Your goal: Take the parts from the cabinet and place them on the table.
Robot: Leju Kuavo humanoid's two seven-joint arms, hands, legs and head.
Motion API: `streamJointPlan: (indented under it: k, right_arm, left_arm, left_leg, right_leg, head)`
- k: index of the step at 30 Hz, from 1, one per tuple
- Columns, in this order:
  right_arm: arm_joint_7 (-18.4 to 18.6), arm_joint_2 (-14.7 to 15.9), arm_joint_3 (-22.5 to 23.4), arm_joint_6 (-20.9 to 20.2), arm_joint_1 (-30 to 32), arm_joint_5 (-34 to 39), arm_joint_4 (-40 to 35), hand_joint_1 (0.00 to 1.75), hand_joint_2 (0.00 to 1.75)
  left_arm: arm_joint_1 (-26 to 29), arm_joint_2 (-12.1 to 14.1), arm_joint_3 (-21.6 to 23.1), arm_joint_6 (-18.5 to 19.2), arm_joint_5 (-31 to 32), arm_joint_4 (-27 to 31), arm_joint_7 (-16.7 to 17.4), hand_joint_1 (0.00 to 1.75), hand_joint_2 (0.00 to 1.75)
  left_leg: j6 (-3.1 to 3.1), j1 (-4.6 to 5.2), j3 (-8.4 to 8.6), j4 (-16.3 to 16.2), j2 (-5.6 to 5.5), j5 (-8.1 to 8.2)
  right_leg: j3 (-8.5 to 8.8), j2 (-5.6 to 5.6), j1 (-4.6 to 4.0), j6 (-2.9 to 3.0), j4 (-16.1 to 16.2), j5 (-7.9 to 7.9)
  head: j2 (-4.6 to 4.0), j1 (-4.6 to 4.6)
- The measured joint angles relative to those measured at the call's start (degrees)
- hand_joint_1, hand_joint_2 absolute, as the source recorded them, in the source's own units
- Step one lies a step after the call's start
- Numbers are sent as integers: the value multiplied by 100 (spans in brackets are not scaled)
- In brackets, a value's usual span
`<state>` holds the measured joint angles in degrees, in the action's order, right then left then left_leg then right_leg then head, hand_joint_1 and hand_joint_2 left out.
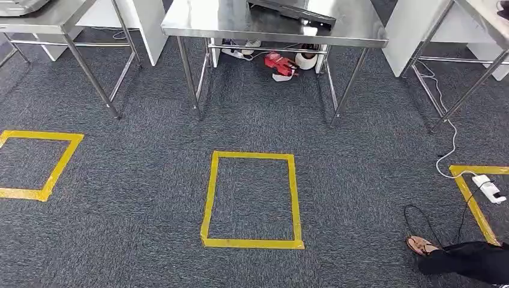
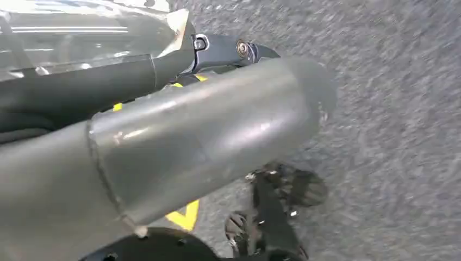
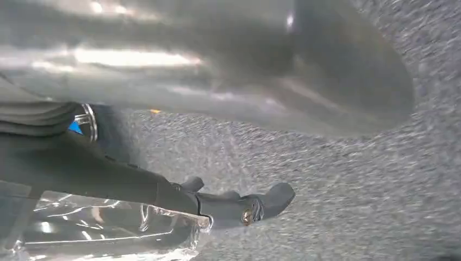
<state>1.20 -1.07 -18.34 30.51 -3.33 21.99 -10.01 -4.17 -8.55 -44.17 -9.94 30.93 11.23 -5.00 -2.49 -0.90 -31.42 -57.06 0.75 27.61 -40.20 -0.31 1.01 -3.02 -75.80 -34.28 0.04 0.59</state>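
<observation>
A steel table (image 1: pixel 198 25) stands straight ahead across the carpet, with a flat dark object (image 1: pixel 294 11) on its top. No cabinet or loose part can be made out. My left hand (image 2: pixel 217 109) hangs over the carpet, its thick grey thumb and dark fingers (image 2: pixel 228 49) stretched out. My right hand (image 3: pixel 228 157) hangs the same way, and carpet shows between its thumb and its fingers (image 3: pixel 244 206). Crinkled clear plastic (image 2: pixel 81 38) lies against the far side of the left fingers, and clear plastic (image 3: pixel 108 228) likewise lies by the right fingers. Nothing sits between thumb and fingers.
Yellow tape squares mark the floor: one in the middle (image 1: pixel 252 198), one left (image 1: pixel 36 162), one right (image 1: pixel 474 198). More steel tables stand left (image 1: pixel 54 21) and right (image 1: pixel 480 18). A person's foot (image 1: pixel 420 245), a white power strip (image 1: pixel 487 187) and a red item (image 1: pixel 280 63) lie low.
</observation>
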Motion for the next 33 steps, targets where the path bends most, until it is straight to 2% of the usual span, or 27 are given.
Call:
streamJointPlan:
  k: [1,3,4,5,6,7,8,9,11,13,15,25,31,33]
  right_arm:
    - [0,2,0,0,13,4,0,0,0]
    - [-4,9,0,-2,8,2,0,0,0]
    - [-11,9,0,-4,2,-2,0,0,0]
    - [-15,11,0,-11,-7,-7,0,0,0]
    - [-26,9,0,-11,2,-9,0,0,0]
    - [-26,2,0,-11,13,-18,0,0,0]
    - [-26,0,0,-15,21,-33,0,0,0]
    - [-26,0,0,-24,27,-39,2,0,0]
    - [-35,4,0,-28,18,-66,2,0,0]
    - [-46,13,0,-31,15,-90,2,0,0]
    - [-57,11,0,-31,16,-92,2,0,0]
    - [-105,13,0,-26,13,-101,2,0,0]
    - [-94,11,-7,-26,13,-170,2,0,0]
    - [-79,9,-15,-26,11,-195,2,0,0]
  left_arm:
    - [7,0,0,2,0,0,7,0,0]
    - [8,-15,2,-9,0,-2,37,0,0]
    - [5,-15,2,-18,0,-2,39,0,0]
    - [2,-18,2,-26,0,-2,57,0,0]
    - [1,-15,2,-33,-2,-2,61,0,0]
    - [0,-6,2,-35,-2,-2,63,0,0]
    - [6,-9,2,-37,-9,-4,66,0,0]
    - [12,-7,0,-39,-15,-4,76,0,0]
    - [12,-11,0,-42,-28,-4,96,0,0]
    - [13,-20,2,-52,-35,-4,96,0,0]
    - [15,-17,0,-77,-37,-4,96,0,0]
    - [16,-24,0,-76,-37,-4,96,0,0]
    - [16,-28,0,-35,-33,-4,96,0,0]
    - [16,-28,0,-28,-26,-4,96,0,0]
  left_leg:
    - [20,-6,-39,-4,-1,-38]
    - [76,-22,-82,-9,0,-97]
    - [115,-10,-46,-16,6,-121]
    - [146,28,-74,-36,7,-135]
    - [176,36,-86,-31,8,-150]
    - [54,30,-96,-44,0,-59]
    - [-42,24,-94,-40,0,-142]
    - [-29,6,-99,-32,-7,-153]
    - [98,-21,-99,10,-10,-214]
    - [149,-37,-98,31,-16,-248]
    - [176,-44,-99,40,-17,-267]
    - [222,-36,-117,41,-18,-280]
    - [222,-14,-122,39,-18,-280]
    - [178,1,-156,-21,-23,-259]
  right_leg:
    - [278,0,12,-52,319,78]
    - [1084,-1,36,-142,1495,352]
    - [1361,5,54,-132,1939,371]
    - [1338,33,-44,-47,2019,385]
    - [1309,34,-24,8,2031,415]
    - [1324,30,33,7,2037,415]
    - [1331,27,13,16,2037,420]
    - [1322,23,-20,60,2033,439]
    - [1299,21,-47,100,2030,463]
    - [1280,17,-67,139,2027,487]
    - [1269,17,-75,141,2018,488]
    - [1239,15,-99,141,2002,488]
    - [1235,14,-82,142,2003,491]
    - [1234,12,-24,134,1997,508]
  head:
    - [0,9]
    - [0,9]
    - [0,13]
    - [0,24]
    - [0,6]
    - [0,4]
    - [0,-7]
    - [0,0]
    - [0,-7]
    - [2,-7]
    - [0,-7]
    - [0,-4]
    - [0,-4]
    - [2,-13]
